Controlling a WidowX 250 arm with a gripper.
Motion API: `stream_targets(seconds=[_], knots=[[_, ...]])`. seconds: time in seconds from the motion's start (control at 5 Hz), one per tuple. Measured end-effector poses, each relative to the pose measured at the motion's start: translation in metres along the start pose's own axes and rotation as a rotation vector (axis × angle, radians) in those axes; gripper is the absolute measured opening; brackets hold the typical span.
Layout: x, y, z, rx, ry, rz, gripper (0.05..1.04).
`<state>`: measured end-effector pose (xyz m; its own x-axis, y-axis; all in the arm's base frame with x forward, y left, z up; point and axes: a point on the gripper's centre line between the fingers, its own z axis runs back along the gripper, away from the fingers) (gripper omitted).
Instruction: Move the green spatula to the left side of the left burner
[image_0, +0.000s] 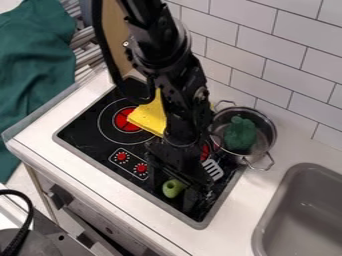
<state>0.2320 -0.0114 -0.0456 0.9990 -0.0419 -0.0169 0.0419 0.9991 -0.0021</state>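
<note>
the black robot gripper (178, 174) hangs over the right part of the black toy stove (87, 133), right above the green-handled spatula with a pale slotted head (212, 170); i cannot tell how far apart its jaws stand or whether they grip the spatula. a yellow cloth (151, 116) partly covers the stove's left burner (123, 120).

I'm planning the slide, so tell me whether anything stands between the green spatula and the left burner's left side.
Partly: the yellow item lies over the right part of the left burner, close beside the direct path from the green spatula. The flat-looking control panel probably wouldn't obstruct.
</note>
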Motion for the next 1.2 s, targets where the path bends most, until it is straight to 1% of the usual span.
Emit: stream_targets(seconds=[0.2,0.4,0.6,0.8,1.0,1.2], knots=[[0.004,-0.003,-0.001,0.003,-0.006,-0.007,0.949],[0.008,-0.004,-0.001,0.003,-0.028,-0.001,0.673],[0.009,-0.003,-0.001,0.003,-0.035,-0.001,0.402],[0.007,-0.003,0.0,0.004,-0.043,0.0,0.36],[0.0,0.002,0.011,0.028,-0.047,0.014,0.359],[0.012,0.026,0.044,0.073,-0.075,0.093,0.359]])
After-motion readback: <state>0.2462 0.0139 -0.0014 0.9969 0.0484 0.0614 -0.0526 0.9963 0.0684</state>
